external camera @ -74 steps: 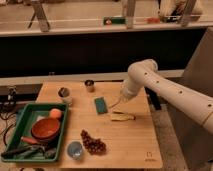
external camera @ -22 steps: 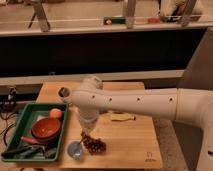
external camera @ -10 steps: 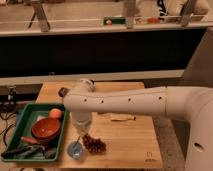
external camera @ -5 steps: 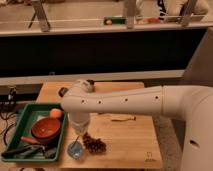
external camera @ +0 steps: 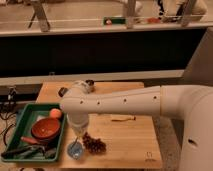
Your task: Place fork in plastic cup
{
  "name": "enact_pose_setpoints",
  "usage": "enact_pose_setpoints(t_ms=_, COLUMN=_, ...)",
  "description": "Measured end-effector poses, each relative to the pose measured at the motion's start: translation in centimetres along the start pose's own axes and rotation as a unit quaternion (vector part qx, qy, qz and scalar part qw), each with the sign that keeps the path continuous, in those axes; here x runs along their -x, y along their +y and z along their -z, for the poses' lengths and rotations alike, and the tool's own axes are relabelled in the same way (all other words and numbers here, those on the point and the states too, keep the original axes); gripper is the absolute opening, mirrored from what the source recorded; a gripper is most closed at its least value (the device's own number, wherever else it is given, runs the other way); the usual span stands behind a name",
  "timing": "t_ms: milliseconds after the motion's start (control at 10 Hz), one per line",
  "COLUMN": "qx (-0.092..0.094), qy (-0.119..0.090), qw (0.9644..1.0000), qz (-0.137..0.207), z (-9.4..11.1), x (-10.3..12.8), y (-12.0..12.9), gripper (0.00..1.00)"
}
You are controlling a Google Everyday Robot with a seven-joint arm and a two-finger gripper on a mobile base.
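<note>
My gripper (external camera: 78, 132) points straight down at the front left of the wooden table, just above the small translucent blue plastic cup (external camera: 75, 149). It is shut on the fork (external camera: 76, 143), a thin pale line that hangs from the gripper with its lower end inside the cup. My big white arm reaches in from the right and hides the middle of the table behind it.
A green tray (external camera: 29, 111) left of the cup holds an orange-brown bowl (external camera: 46, 129), an orange ball (external camera: 56, 113) and dark-handled tools (external camera: 25, 151). A dark grape bunch (external camera: 94, 145) lies right of the cup. A yellow banana (external camera: 122, 118) and a dark round container (external camera: 90, 83) lie farther back.
The gripper has swung from the table's right side to the front left and come down over the blue cup with the fork. In the last half second it has barely moved.
</note>
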Motion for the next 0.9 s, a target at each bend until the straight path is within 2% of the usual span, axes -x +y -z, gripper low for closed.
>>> enact_pose_setpoints(t_ms=200, qx=0.000, qy=0.002, qw=1.0000, qz=0.007, z=-0.2, x=0.0, y=-0.1, gripper=0.01)
enact_pose_setpoints(t_ms=500, qx=-0.009, qy=0.002, qw=0.9987, qz=0.050, z=-0.6, x=0.5, y=-0.6, gripper=0.00)
enact_pose_setpoints(t_ms=700, qx=-0.014, qy=-0.006, qw=0.9955, qz=0.093, z=-1.1, x=0.7, y=-0.8, gripper=0.00)
enact_pose_setpoints(t_ms=900, qx=-0.017, qy=-0.012, qw=0.9907, qz=0.134, z=-1.5, x=1.0, y=-0.9, gripper=0.00)
